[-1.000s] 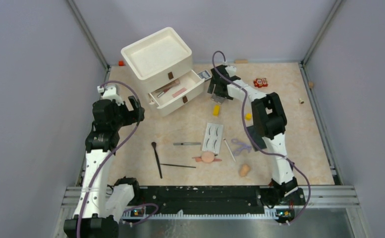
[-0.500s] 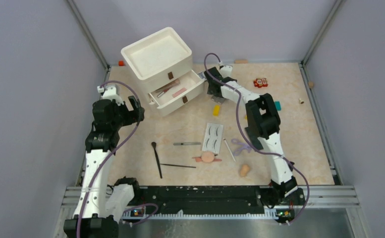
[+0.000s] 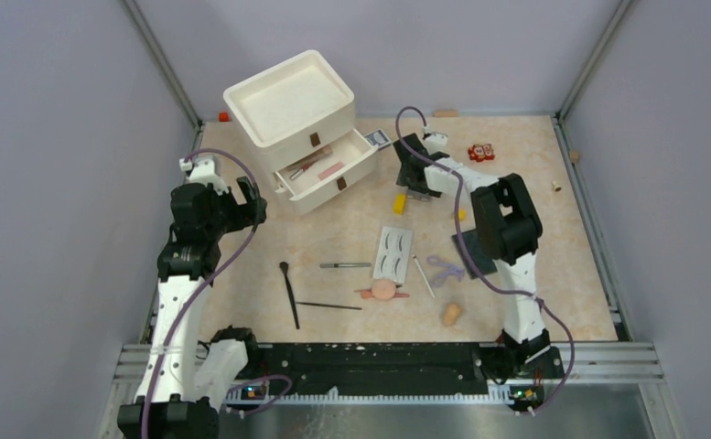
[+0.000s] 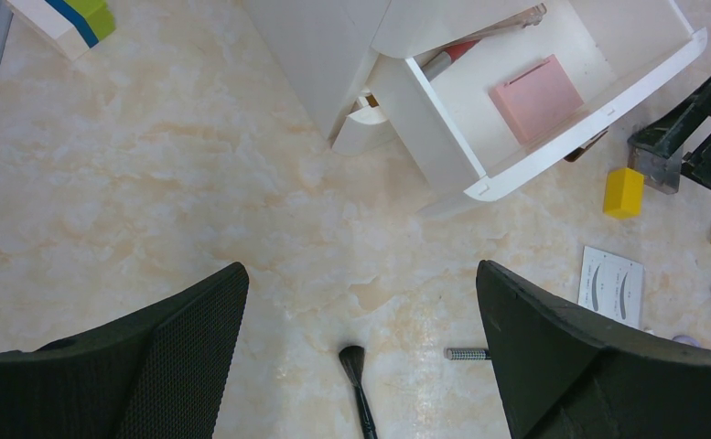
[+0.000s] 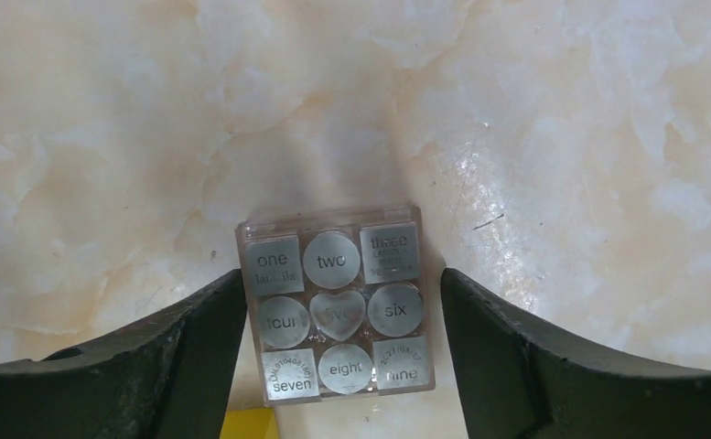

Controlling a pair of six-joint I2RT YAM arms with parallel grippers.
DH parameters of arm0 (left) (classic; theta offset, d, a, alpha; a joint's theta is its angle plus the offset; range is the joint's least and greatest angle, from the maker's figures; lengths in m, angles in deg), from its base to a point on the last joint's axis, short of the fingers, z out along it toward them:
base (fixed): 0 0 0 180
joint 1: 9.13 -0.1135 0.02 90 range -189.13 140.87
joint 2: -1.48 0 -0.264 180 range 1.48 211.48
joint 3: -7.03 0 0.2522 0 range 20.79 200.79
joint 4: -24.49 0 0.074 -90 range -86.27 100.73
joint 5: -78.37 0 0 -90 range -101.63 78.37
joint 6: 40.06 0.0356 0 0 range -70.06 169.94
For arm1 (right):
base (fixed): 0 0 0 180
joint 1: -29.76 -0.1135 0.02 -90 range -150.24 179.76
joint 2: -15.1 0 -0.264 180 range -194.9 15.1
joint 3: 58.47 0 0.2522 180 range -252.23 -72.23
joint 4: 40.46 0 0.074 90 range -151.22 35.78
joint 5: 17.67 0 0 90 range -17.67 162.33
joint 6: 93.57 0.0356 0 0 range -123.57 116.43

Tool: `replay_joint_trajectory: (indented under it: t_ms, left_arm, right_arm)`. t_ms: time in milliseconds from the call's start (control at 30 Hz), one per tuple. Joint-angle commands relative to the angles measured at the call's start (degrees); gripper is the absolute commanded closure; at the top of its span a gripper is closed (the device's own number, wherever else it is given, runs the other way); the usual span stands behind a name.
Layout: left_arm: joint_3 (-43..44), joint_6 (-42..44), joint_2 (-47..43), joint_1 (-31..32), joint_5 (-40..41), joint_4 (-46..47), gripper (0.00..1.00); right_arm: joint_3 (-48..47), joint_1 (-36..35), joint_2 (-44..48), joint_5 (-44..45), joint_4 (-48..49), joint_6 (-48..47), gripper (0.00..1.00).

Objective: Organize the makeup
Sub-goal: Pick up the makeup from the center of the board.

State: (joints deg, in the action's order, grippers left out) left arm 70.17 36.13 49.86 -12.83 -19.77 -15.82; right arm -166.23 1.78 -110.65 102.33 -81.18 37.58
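Left gripper [image 4: 360, 274] hangs spread wide, well apart. Farther out, the right gripper [image 5: 338, 279] straddles the square palette [image 5: 333, 302], fingers [image 5: 150, 366] parted just beside two opposite edges. The open drawer [image 3: 319, 190] waits beyond, to its left.

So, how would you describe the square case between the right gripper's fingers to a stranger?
Find the white drawer unit at the back left; right of its open drawer hangs the right gripper, and the case lies on the table between its open fingers. Unlike the plain yellow block beside it, it is clear, with nine silvery pans labelled one to nine.
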Motion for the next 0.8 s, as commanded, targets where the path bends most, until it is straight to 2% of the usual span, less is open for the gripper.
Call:
replay_joint_trajectory:
  t_ms: [0, 133, 167, 233, 300, 433, 500, 600, 767]
  left_arm:
    - [-0.14, -0.08, -0.56, 0.1, -0.73, 2.88, 0.01]
    - [-0.16, -0.08, -0.5, 0.1, -0.55, 2.9, 0.01]
    - [-0.14, -0.08, -0.45, 0.1, -0.62, 2.9, 0.01]
    - [-0.14, -0.08, -0.35, 0.12, -0.71, 2.99, 0.01]
    - [-0.15, -0.1, -0.36, 0.1, -0.73, 2.97, 0.01]
    - [-0.23, -0.17, -0.23, 0.1, -0.98, 3.05, 0.01]
    - [-0.2, -0.17, -0.31, 0.1, -0.98, 3.08, 0.01]
    - [-0.2, -0.17, -0.42, 0.15, -0.83, 3.05, 0.01]
    - [-0.12, -0.16, -0.57, 0.1, -0.65, 2.99, 0.01]
  right_arm:
    - [4.33, 2.02, -0.01, -4.86, -4.31, -1.27, 0.28]
    - [7.08, 3.23, 1.81, -6.48, -2.04, -2.4, 0.38]
    - [7.96, 3.39, 2.59, -6.72, -0.9, -3.29, 0.5]
    - [9.32, 3.49, 4.6, -5.91, 0.1, -4.5, 0.64]
    - [10.72, 3.46, 7.52, -3.82, 0.74, -5.4, 0.72]
    - [11.77, 3.46, 15.27, 1.71, 1.42, -6.7, 0.75]
    - [12.21, 3.36, 20.28, 1.8, 3.02, -7.58, 0.77]
    - [14.56, 2.46, 26.91, -3.16, 9.99, -10.06, 0.8]
    - [18.77, -2.38, 33.06, -13.78, 28.22, -16.24, 0.8]
